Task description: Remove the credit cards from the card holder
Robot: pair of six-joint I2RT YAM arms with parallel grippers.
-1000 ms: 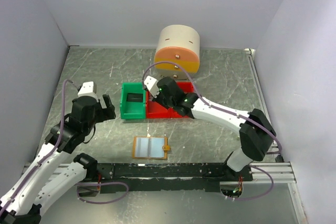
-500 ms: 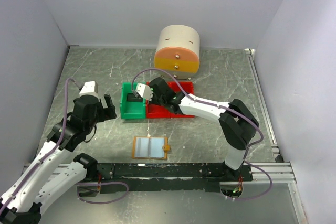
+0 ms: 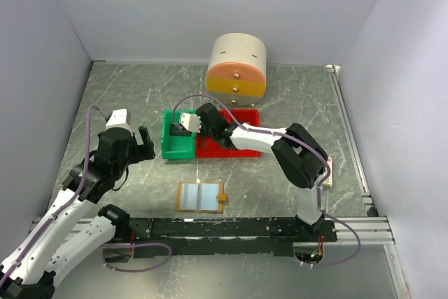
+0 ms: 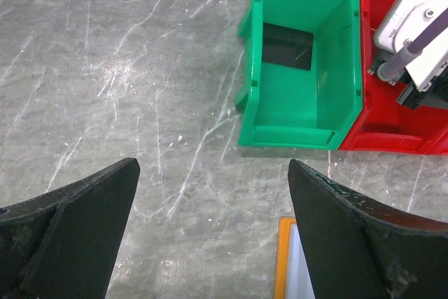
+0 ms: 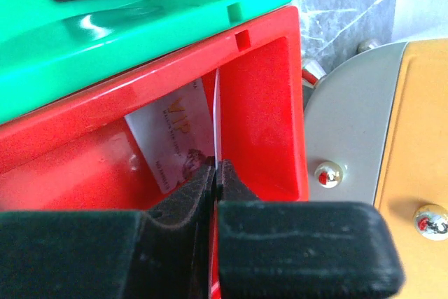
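The card holder (image 3: 201,197) lies open on the table in front of the bins, pale blue inside with an orange rim; its edge shows in the left wrist view (image 4: 283,257). My right gripper (image 5: 216,169) is shut on a thin card (image 5: 216,113) seen edge-on, held over the red bin (image 5: 259,103). A pale card printed "VIP" (image 5: 175,138) lies in that bin. A dark card (image 4: 287,45) lies in the green bin (image 4: 301,103). My left gripper (image 4: 212,166) is open and empty above bare table, left of the green bin.
The green bin (image 3: 177,143) and red bin (image 3: 231,148) stand side by side mid-table. A round cream and orange drawer unit (image 3: 236,68) stands behind them. My right arm (image 3: 301,159) arches over the red bin. Walls close in on three sides.
My right wrist has turned and come down lower at the red bin, its elbow folding in. My left arm has barely moved. The card holder has not moved.
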